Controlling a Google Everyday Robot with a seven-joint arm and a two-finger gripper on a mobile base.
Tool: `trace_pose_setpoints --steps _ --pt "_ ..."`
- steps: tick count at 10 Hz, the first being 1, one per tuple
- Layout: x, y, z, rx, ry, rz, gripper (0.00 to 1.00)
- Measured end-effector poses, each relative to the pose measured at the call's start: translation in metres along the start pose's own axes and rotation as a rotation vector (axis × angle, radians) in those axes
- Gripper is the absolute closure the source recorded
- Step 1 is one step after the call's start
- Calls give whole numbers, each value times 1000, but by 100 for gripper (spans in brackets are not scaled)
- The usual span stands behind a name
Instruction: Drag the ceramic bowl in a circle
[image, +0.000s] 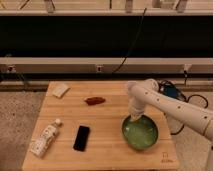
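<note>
The ceramic bowl is wide, shallow and green, and it sits on the right part of the wooden table. My white arm reaches in from the right and bends down over the bowl's far rim. The gripper is at that far left rim, shut, its tips touching or just inside the rim. Whether the rim is pinched between the fingers is hidden by the wrist.
A black phone lies left of the bowl. A white plastic bottle lies near the front left corner. A reddish-brown item and a pale sponge-like block sit toward the back. Cables and a blue object lie beyond the right edge.
</note>
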Motion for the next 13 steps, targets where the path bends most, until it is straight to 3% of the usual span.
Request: trace_pose_setpoints --steps 3,7,12,13 --pt "-17 -26 1 -10 -6 -64 99" --pt "-21 -31 -1 -23 -7 -103 99" --pt "-44 -41 -6 -43 -4 -181 99" --pt "-59 -44 -6 -48 -5 -215 99"
